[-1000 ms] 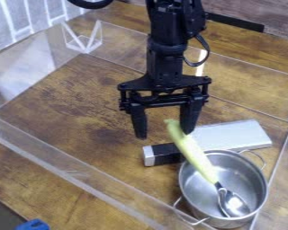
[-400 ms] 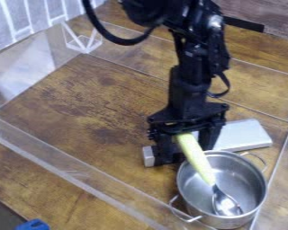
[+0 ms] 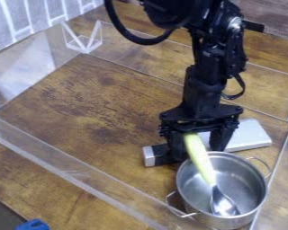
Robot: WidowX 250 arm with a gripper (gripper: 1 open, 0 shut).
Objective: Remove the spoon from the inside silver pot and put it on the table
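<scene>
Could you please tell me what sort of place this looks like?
Probably a robotics test bench: a black robot gripper over a brown wood-grain tabletop, and a shiny round steel pot.

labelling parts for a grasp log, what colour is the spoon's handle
Pale yellow-green handle, seen best in the current camera view.

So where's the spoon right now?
In the camera view, the spoon is at the lower right, its bowl inside the silver pot and its pale handle leaning up towards the black fingers.
</scene>
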